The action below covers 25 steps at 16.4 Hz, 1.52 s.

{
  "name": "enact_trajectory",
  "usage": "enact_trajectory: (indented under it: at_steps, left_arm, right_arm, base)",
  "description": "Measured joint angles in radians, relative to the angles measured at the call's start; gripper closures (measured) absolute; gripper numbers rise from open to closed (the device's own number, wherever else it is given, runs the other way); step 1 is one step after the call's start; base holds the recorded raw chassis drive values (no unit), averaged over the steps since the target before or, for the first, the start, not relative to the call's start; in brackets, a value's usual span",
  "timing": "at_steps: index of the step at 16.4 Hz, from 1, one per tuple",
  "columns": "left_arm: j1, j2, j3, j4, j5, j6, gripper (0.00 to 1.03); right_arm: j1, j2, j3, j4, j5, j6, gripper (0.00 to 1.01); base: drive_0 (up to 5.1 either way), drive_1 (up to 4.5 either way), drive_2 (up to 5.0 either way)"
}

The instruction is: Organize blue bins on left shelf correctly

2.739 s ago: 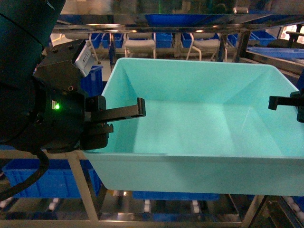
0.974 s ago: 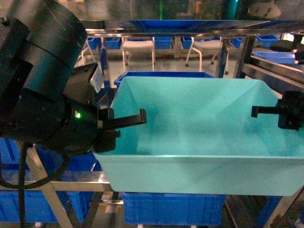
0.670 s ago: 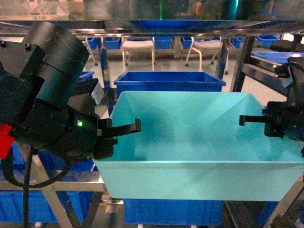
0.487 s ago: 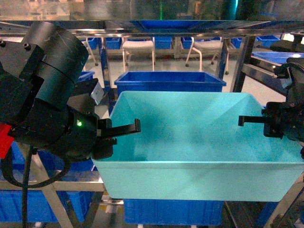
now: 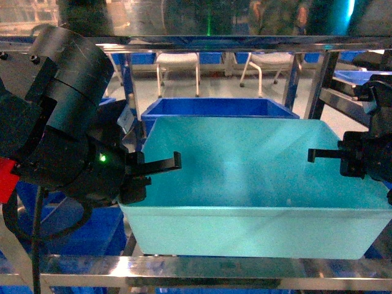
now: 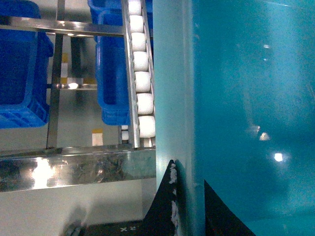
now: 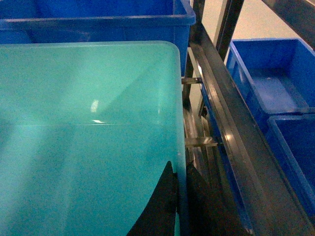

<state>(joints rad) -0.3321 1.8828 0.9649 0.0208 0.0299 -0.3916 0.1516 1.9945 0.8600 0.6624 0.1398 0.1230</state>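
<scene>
The turquoise bin sits between the two arms inside the left shelf, its near wall just above the shiny near crossbar and its far rim close in front of a royal-blue ribbed bin. On the left, the bin's wall runs just beside a rail of white rollers, with more dark blue bins beyond it. On the right, its rim lies close to a dark sloping rail, leaving only a thin gap. An upper shelf bar crosses overhead, so room above is limited.

The left gripper reaches steeply down from the left, its jaws narrow and clamped over the bin's left rim, one finger inside and one outside. The right gripper reaches in slanting down from the right, jaws pinched over the right rim in the same way.
</scene>
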Motion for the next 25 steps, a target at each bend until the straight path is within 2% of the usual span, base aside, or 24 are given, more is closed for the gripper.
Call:
enact_trajectory:
  at_steps: [3, 10, 11, 15, 18, 25]
  left_arm:
    - [0.000, 0.000, -0.006, -0.013, -0.003, -0.001, 1.01]
    - [-0.005, 0.014, -0.012, -0.008, 0.008, -0.001, 1.01]
    - [0.003, 0.038, 0.010, -0.010, 0.009, -0.001, 1.01]
    - [0.020, 0.082, 0.060, -0.001, 0.005, 0.015, 1.01]
    - [0.042, 0.134, 0.075, 0.003, 0.031, 0.033, 1.01]
    - [0.054, 0.244, 0.153, 0.007, 0.047, 0.058, 1.01]
  right_arm:
    - [0.001, 0.000, 0.000, -0.004, 0.001, 0.000, 0.99]
    - [0.001, 0.000, 0.000, -0.004, 0.000, -0.004, 0.99]
    - [0.000, 0.046, 0.031, 0.016, -0.006, -0.005, 0.99]
    - [0.008, 0.109, 0.056, 0.044, -0.008, 0.000, 0.99]
    - [0.026, 0.138, 0.075, 0.037, 0.012, -0.002, 0.99]
    - [0.026, 0.223, 0.135, 0.037, 0.016, -0.015, 0.99]
  base:
    - [0.0, 3.08, -3.0]
    - [0.0, 0.00, 0.0]
    - [0.0, 0.00, 0.0]
    - [0.0, 0.00, 0.0]
    - [0.0, 0.00, 0.0]
    - [0.0, 0.00, 0.0]
